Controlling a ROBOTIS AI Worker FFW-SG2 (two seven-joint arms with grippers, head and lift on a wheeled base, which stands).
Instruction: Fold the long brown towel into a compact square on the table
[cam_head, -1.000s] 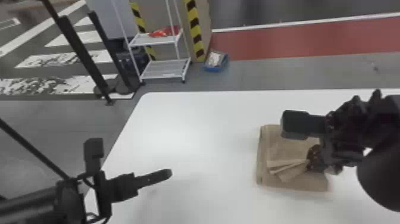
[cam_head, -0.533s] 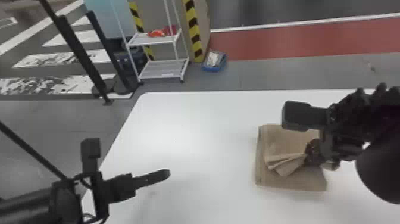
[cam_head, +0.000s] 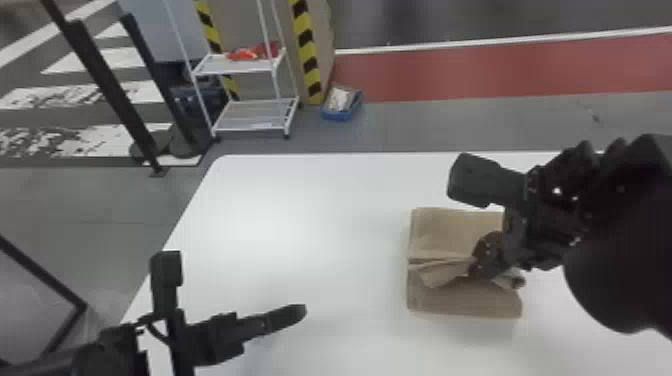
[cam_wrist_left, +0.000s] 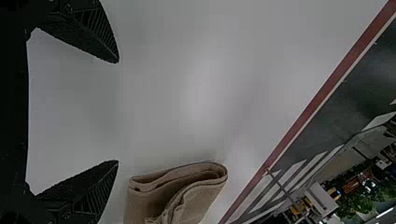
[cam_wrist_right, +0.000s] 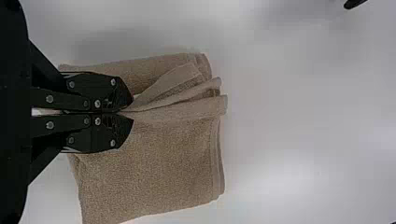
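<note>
Left gripper (cam_head: 292, 316) nearer towel (cam_head: 440, 230); jaws apart

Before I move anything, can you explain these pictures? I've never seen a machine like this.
You're seeing a robot's two black arms, each ending in a gripper with two fingers. The head view looks forward and down at the work. The other two come from the wrists, one per arm, and are turned on their side. On the white table lies a brown towel, folded into layers. The right gripper is closed on a bunched part of it. The left gripper is open and empty, above the table to the towel's left.
</note>
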